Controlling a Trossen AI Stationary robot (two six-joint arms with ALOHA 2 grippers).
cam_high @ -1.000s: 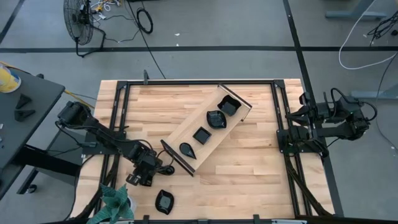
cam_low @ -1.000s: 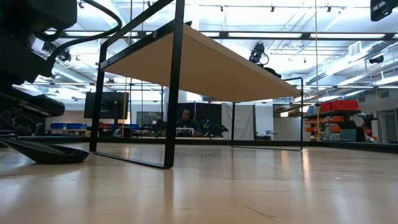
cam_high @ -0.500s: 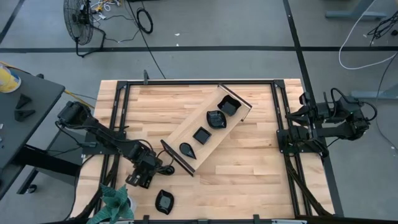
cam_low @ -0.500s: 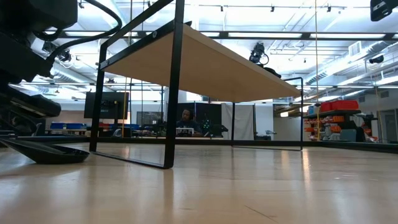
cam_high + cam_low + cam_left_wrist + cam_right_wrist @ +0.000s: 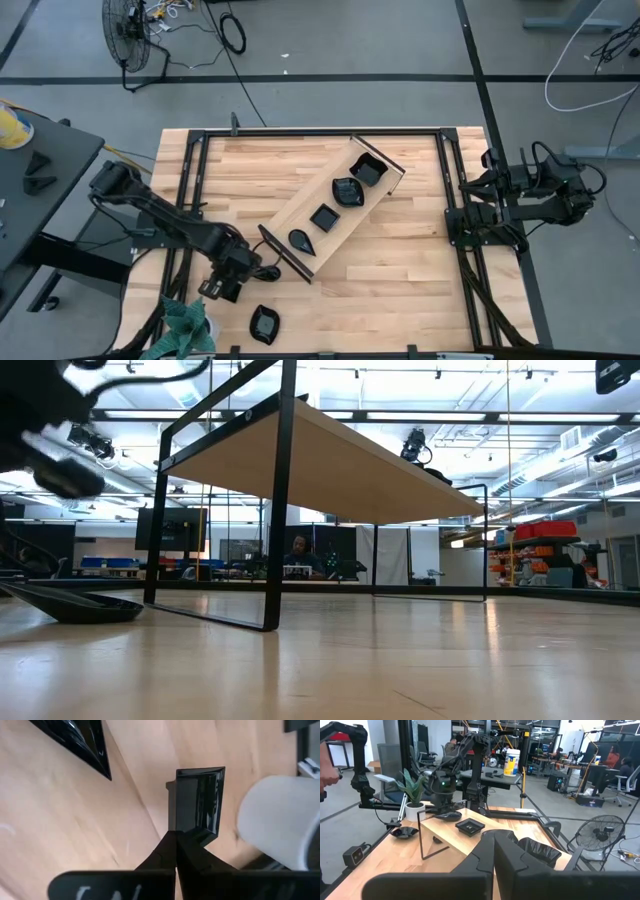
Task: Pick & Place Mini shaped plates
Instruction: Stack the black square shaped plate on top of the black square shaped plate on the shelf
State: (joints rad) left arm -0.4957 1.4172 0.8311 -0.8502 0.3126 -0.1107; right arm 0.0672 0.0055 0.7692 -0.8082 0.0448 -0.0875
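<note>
Since prior frame: left end effector (image 5: 222, 285) has lifted slightly, fingers now closed on a square plate (image 5: 196, 800), per left wrist view. It sits at 7 o'clock of the worktop (image 5: 400, 270), near the potted plant (image 5: 183, 325). Tray (image 5: 330, 207) lies diagonally at centre, unchanged; holds four mini plates: teardrop (image 5: 301, 240), small square (image 5: 324, 216), leaf (image 5: 347, 190), deep square (image 5: 368, 171). One wavy-rimmed plate (image 5: 264, 323) rests loose on worktop at 6–7 o'clock, just beside the left end effector, apart from it. Right end effector (image 5: 493, 851) fingers narrow, pressed together, empty; right arm parked at 3 o'clock, off worktop edge.
</note>
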